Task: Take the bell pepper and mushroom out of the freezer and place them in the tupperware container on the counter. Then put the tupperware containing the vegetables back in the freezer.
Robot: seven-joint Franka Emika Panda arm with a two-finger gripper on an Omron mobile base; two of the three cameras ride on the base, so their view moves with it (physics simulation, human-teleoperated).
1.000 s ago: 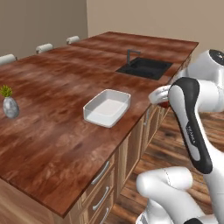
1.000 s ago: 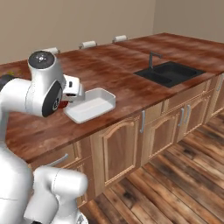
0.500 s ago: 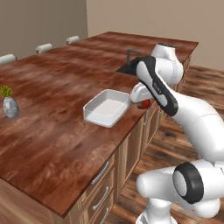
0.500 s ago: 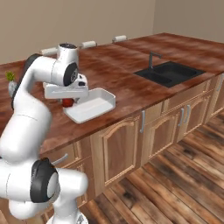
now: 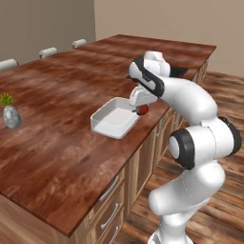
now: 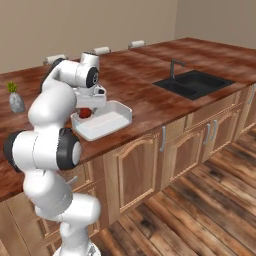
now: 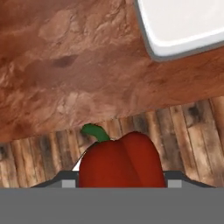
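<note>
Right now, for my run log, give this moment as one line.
phase: carry | tool: shut on bell pepper | position: by tupperware container edge, above counter | placed: no

red bell pepper green stem | white tupperware container | reddish-brown wood-grain counter

A kitchen, seemingly: wooden counter, sink, cabinets.

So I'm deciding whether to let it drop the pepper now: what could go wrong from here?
1. In the hand view the bell pepper hangs over the counter edge and floor, with the tupperware container off to one side; released now, it would likely miss.
2. The gripper sits close beside the container's near wall, so moving in low could nudge the container.
</note>
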